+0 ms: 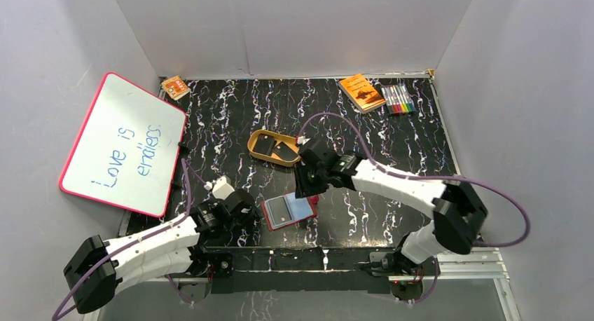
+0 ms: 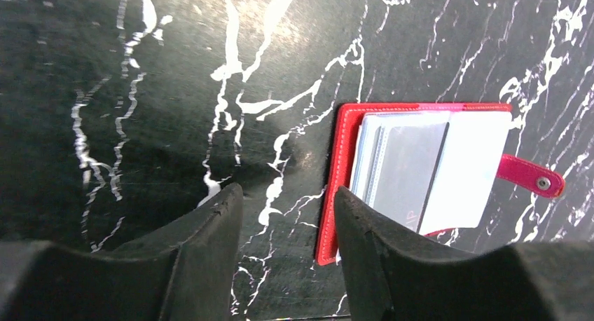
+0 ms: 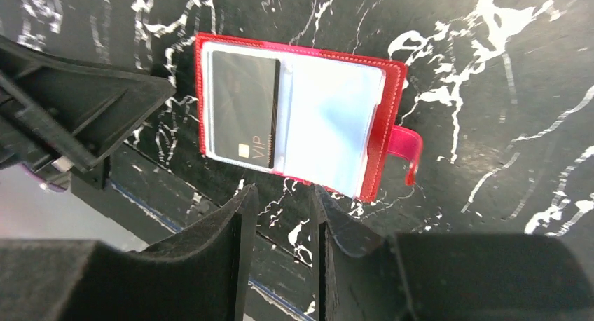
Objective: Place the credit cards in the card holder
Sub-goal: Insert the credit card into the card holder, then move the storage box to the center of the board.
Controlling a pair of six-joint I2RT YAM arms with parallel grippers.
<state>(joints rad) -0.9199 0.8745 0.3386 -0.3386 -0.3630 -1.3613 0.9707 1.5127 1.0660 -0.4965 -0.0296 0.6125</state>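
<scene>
The red card holder (image 1: 300, 210) lies open and flat on the black marbled table. One black credit card (image 3: 242, 107) marked VIP sits in its clear left pocket, also seen as the card (image 1: 281, 209) from above. Two more black credit cards (image 1: 264, 146) (image 1: 286, 153) lie in the tan oval dish (image 1: 255, 137). My left gripper (image 2: 287, 202) is open just left of the card holder (image 2: 343, 160), nothing between its fingers. My right gripper (image 3: 284, 198) hovers open over the card holder's (image 3: 389, 118) far edge, empty. From above, the left gripper (image 1: 253, 214) and right gripper (image 1: 306, 188) flank the holder.
A pink-framed whiteboard (image 1: 122, 144) leans at the left. An orange booklet (image 1: 361, 92) and a pack of markers (image 1: 396, 98) lie at the back right, a small orange box (image 1: 175, 87) at the back left. White walls enclose the table.
</scene>
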